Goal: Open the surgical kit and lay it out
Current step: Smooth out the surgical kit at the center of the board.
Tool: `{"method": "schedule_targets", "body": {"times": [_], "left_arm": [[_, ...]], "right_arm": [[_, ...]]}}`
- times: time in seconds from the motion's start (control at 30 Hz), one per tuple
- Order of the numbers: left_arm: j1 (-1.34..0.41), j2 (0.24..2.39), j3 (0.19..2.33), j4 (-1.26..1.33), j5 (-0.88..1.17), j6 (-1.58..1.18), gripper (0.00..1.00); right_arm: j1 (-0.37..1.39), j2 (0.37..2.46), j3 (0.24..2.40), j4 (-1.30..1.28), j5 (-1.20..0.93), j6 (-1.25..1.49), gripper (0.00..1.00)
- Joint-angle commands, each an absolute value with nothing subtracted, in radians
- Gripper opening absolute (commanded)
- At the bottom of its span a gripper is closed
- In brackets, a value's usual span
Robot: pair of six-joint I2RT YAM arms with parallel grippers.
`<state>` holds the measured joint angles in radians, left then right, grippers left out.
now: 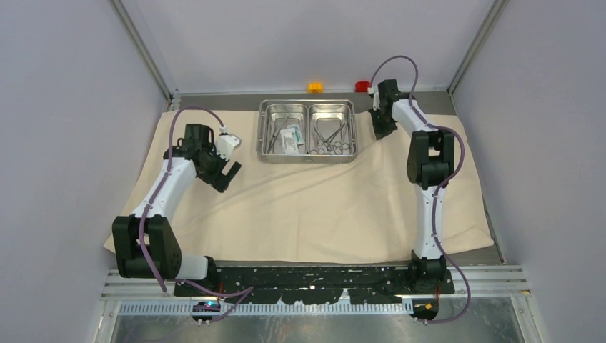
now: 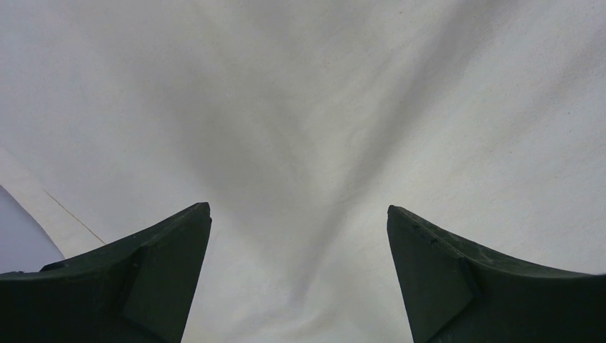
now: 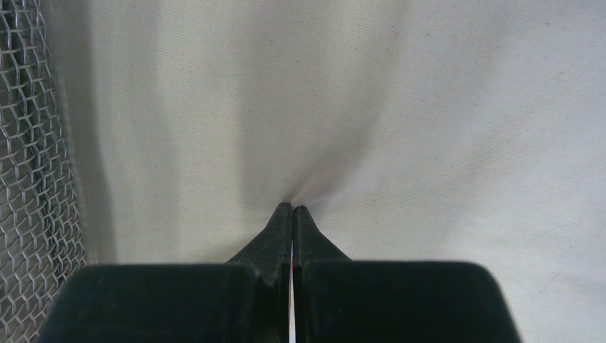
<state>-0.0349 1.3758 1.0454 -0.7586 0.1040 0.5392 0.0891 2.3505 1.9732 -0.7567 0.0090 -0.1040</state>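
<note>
At the far centre of the counter [image 1: 229, 100]: tray [image 1: 307, 102], two compartments, standing on the cloth [image 1: 307, 214]
Left compartment: packets [image 1: 290, 138] beside slim steel tools
Right compartment: clamps [image 1: 332, 137], heaped together
Spread: the cloth lies open under the tray and covers most of the counter
Right of tray: right claw [image 3: 292, 207], fingers pressed together, pinching a pucker of cloth
Left of tray: left claw [image 2: 299, 211], fingers wide apart, above the cloth, holding nothing
Back edge: orange block [image 1: 314, 87] and red block [image 1: 363, 86], off the cloth
</note>
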Motion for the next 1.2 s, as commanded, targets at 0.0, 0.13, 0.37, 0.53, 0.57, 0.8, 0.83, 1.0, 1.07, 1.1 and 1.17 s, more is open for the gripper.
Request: {"method": "schedule_targets", "body": {"times": [0.0,0.13,0.37,0.53,0.57,0.8,0.83,1.0,1.07,1.1,1.17], "left_arm": [[-0.04,1.355,1.082,-0.746,0.095,0.548,0.96],[-0.039,1.353,1.083,-0.746,0.094,0.545,0.96],[-0.039,1.35,1.08,-0.746,0.092,0.539,0.96],[-0.04,1.352,1.082,-0.746,0.088,0.54,0.96],[-0.04,1.355,1.084,-0.746,0.086,0.538,0.96],[-0.04,1.383,1.107,-0.747,0.066,0.522,0.96],[-0.039,1.387,1.111,-0.749,0.063,0.521,0.96],[-0.04,1.39,1.111,-0.75,0.058,0.522,0.96],[-0.04,1.389,1.109,-0.744,0.058,0.524,0.96],[-0.038,1.39,1.109,-0.741,0.058,0.524,0.96],[-0.04,1.393,1.11,-0.738,0.059,0.528,0.96]], "right_arm": [[0.063,2.437,2.025,-0.722,0.203,-0.202,0.01],[0.063,2.469,2.073,-0.734,0.221,-0.217,0.0],[0.063,2.509,2.134,-0.764,0.214,-0.226,0.01],[0.064,2.496,2.113,-0.768,0.166,-0.206,0.0],[0.065,2.491,2.104,-0.769,0.158,-0.201,0.0],[0.068,2.428,2.027,-0.767,0.1,-0.16,0.1],[0.068,2.414,2.014,-0.768,0.091,-0.156,0.14],[0.059,2.289,1.92,-0.748,0.061,-0.138,0.5],[0.047,2.2,1.854,-0.733,0.048,-0.135,0.59],[0.038,2.154,1.805,-0.728,0.043,-0.139,0.62],[0.019,2.066,1.714,-0.727,0.043,-0.161,0.64]]}}
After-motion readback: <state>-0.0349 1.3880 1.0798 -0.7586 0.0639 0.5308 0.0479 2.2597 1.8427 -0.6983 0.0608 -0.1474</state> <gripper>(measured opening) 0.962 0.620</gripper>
